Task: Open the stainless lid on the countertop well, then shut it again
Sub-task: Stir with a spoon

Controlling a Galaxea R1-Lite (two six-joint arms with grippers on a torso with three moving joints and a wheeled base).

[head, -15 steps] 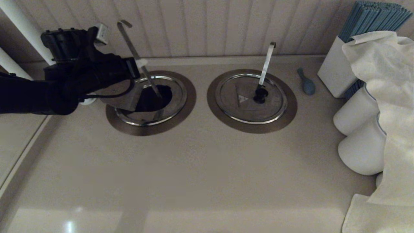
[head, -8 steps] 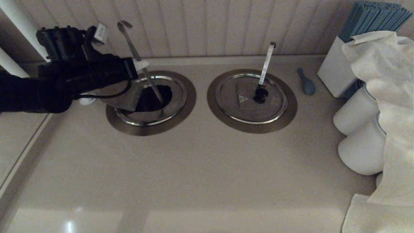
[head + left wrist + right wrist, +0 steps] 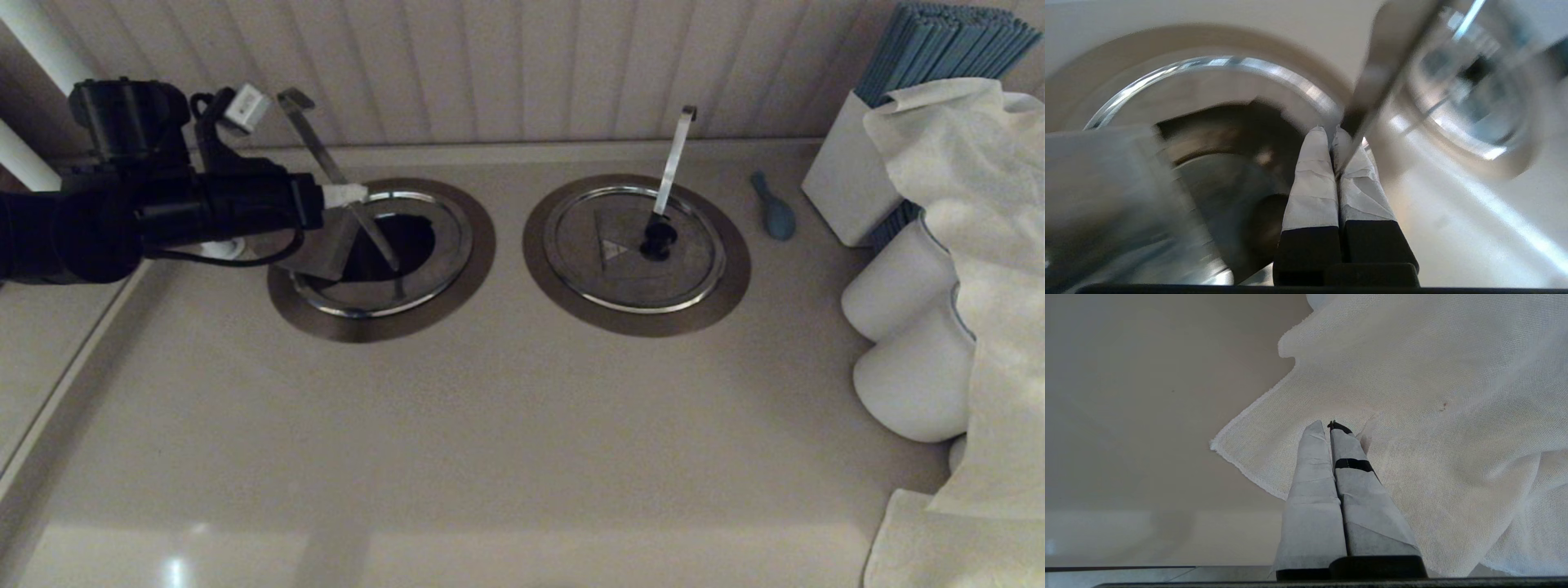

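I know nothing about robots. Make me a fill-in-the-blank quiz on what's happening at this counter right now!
1. The stainless lid over the countertop well has its flap ___.
2. The twin lid to its right lies ___.
3. The left gripper, beside the hooked rod, has its jaws ___.
4. The right gripper hovers over a white ___.

Missing words: open; closed; shut; cloth.
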